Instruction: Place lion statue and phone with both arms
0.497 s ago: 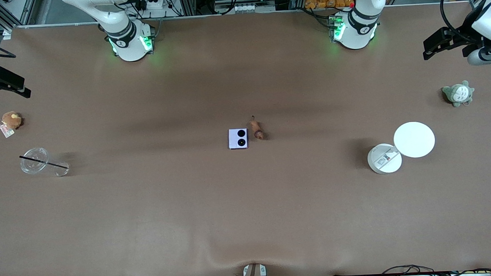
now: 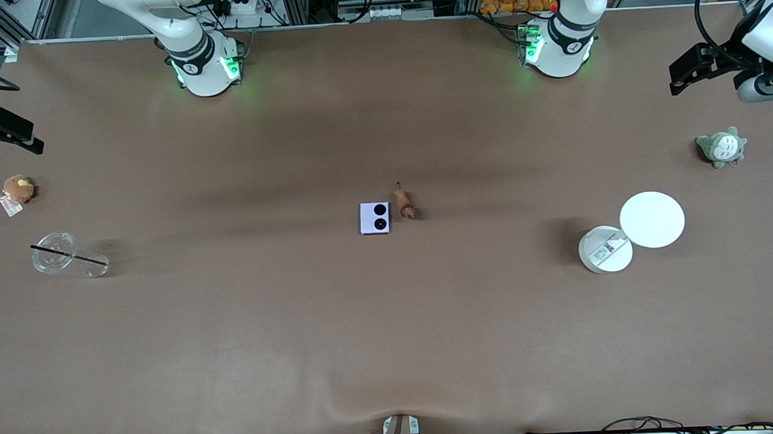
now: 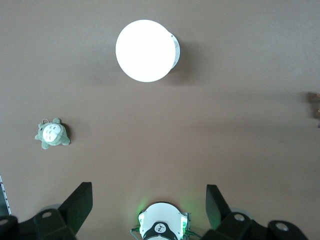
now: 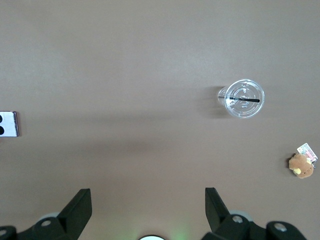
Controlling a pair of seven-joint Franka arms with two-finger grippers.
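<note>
The lavender phone lies flat at the middle of the table, its two black camera circles up. Close beside it, toward the left arm's end, lies the small reddish-brown lion statue. My left gripper hangs high over the left arm's end of the table, open and empty; the lion statue just shows at the edge of its wrist view. My right gripper hangs high over the right arm's end, open and empty. The phone is partly cut off at the edge of the right wrist view.
At the left arm's end are a grey-green plush and two white discs. At the right arm's end are a brown plush with a tag and a clear cup with a black straw.
Both grippers have stayed in place over their own ends of the table. The phone and the lion statue have not moved.
</note>
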